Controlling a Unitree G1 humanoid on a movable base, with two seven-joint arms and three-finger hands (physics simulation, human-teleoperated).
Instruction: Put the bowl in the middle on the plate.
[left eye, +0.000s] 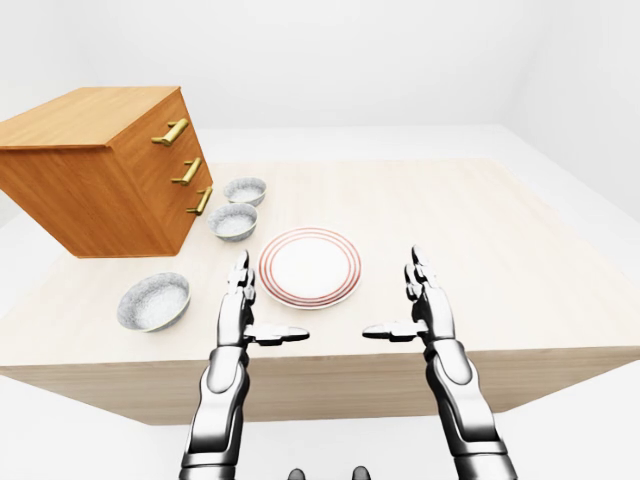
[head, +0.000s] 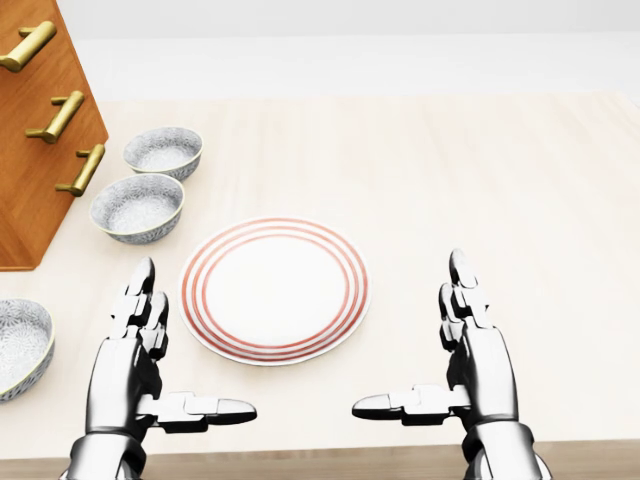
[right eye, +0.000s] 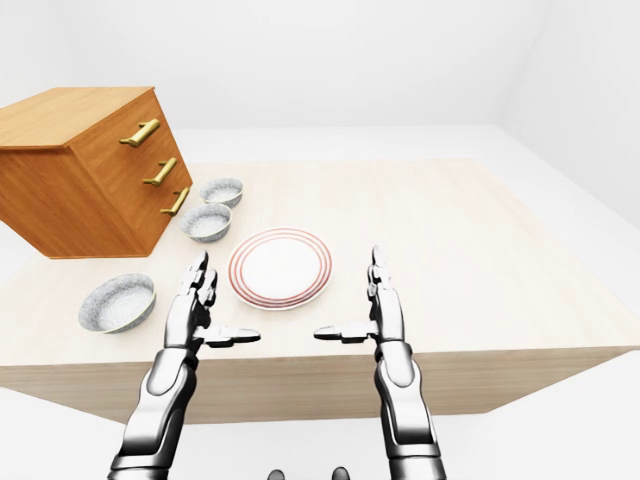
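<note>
Pale wood table, white room. Middle bowl upright on table, just beside wooden drawer chest, up-left of plate in head view, not touching it. Plate white with red rings. Second bowl just above middle one, third bowl well apart toward bottom left. Left hand and right hand flank plate low in head view, fingers straight, thumbs pointing inward, both spread wide, holding nothing.

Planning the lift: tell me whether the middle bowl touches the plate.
Apart. The head view shows a strip of bare table between the middle bowl and the plate.
</note>
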